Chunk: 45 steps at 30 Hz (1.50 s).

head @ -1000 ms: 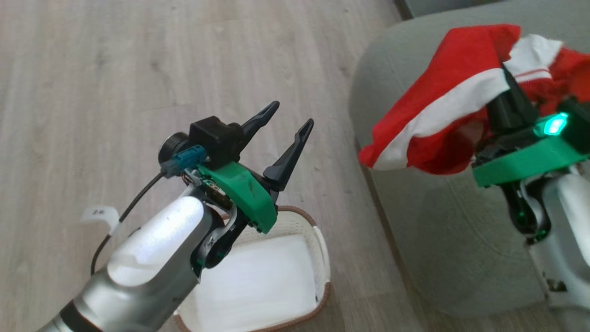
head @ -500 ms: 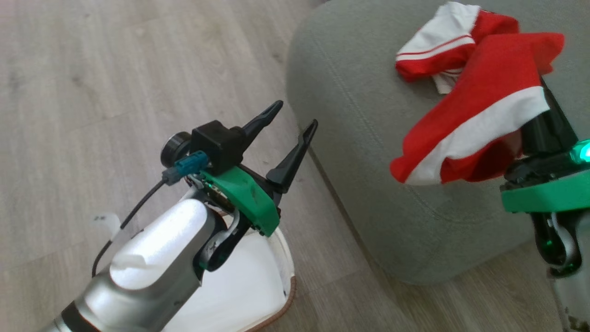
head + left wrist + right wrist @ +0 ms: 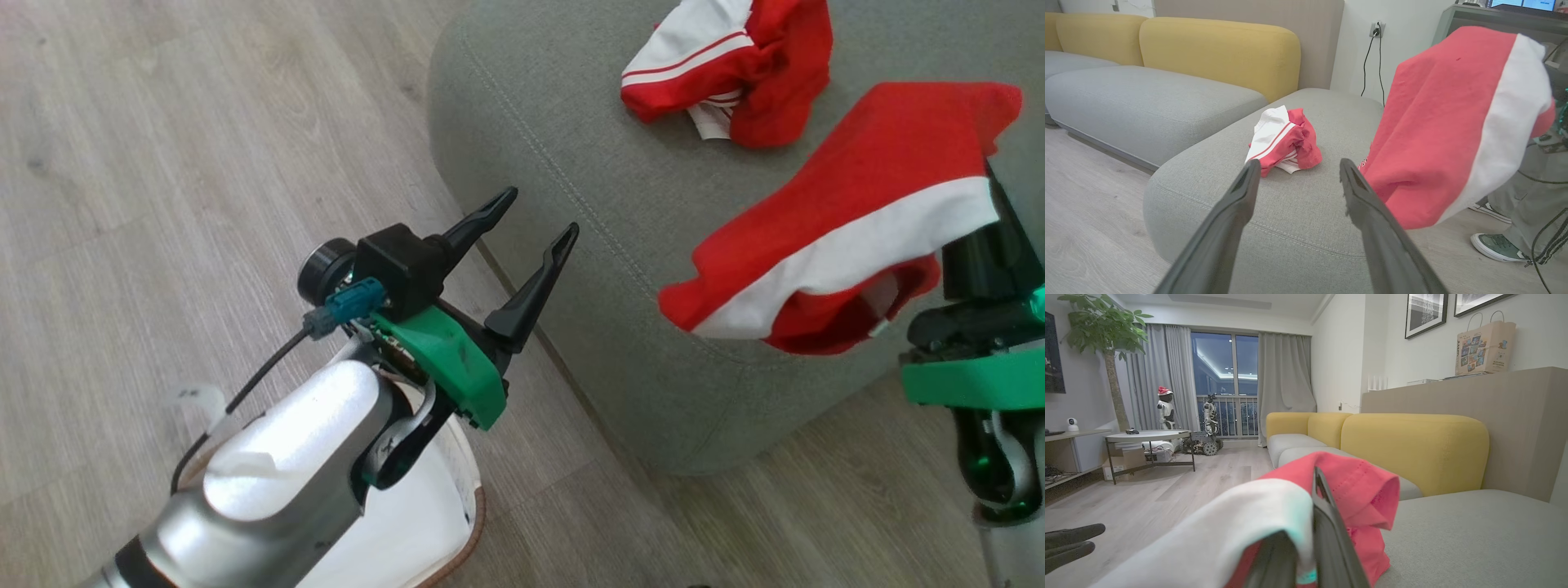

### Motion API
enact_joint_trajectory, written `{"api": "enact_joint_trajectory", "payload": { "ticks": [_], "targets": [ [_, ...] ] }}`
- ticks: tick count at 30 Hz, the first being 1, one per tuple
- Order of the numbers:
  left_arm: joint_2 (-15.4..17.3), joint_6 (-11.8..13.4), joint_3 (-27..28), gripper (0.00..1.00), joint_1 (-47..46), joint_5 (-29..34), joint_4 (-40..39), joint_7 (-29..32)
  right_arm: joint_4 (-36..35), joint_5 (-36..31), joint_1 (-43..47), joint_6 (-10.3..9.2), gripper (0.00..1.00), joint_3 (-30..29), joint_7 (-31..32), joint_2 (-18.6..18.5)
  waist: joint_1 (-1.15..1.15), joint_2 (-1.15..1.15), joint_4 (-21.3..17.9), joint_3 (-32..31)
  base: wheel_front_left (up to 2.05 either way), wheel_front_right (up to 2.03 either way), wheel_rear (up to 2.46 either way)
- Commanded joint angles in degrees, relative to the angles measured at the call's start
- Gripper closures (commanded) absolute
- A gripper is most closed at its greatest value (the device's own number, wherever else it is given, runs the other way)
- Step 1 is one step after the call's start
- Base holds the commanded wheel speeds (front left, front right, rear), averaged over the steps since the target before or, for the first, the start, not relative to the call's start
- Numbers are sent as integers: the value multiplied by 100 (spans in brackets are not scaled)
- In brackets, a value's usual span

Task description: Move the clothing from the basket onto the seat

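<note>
The right pincer [image 3: 1303, 516], at the frame's right, grips a red garment [image 3: 849, 220] over the seat [image 3: 571, 163]; the left pincer [image 3: 540, 214], centre, stands wide open, empty.

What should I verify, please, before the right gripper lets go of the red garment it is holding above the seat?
1. Grip: the right gripper is shut on the held garment: ok.
2. Position: the held garment hangs above the near edge of the seat; whether all of it would land on the seat: cannot tell.
3. Landing spot: the seat is bare in front of the other garment: ok.
4. Left gripper: open, empty and apart from the cloth: ok.
5. Basket emptied: the part in sight holds its white lining, and the rest is behind the left arm: cannot tell.
</note>
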Motion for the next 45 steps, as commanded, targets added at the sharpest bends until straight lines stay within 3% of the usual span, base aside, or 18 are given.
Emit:
{"api": "enact_joint_trajectory", "payload": {
  "ticks": [1, 11, 25, 37, 45],
  "targets": [
    [103, 36, 196, 0, -179, 59, -205, -11, -240, -33, -48, -2, 100, 17, 53, -80, 0, 0, -29, 14, 0, 0, 0],
    [159, 27, 155, 0, -388, 133, -330, 110, 64, 340, -778, -2, 100, -6, 187, -383, 0, 0, -27, 353, 0, 0, 0],
    [164, -194, -10, 0, -1070, 376, -577, 416, 1981, 1155, -2989, -2, 100, -194, 256, -1501, 0, 0, 405, 1469, 0, 0, 0],
    [4, -383, -156, 0, -1721, 574, -636, 667, 3727, 750, -4347, -2, 100, -90, 495, -2343, 0, 0, 878, 2537, 0, 0, 0],
    [-48, -430, -179, 0, -1949, 653, -600, 642, 5067, 209, -4957, -2, 100, 369, 848, -2412, 0, 0, 1272, 3010, 0, 0, 0]
  ]
}}
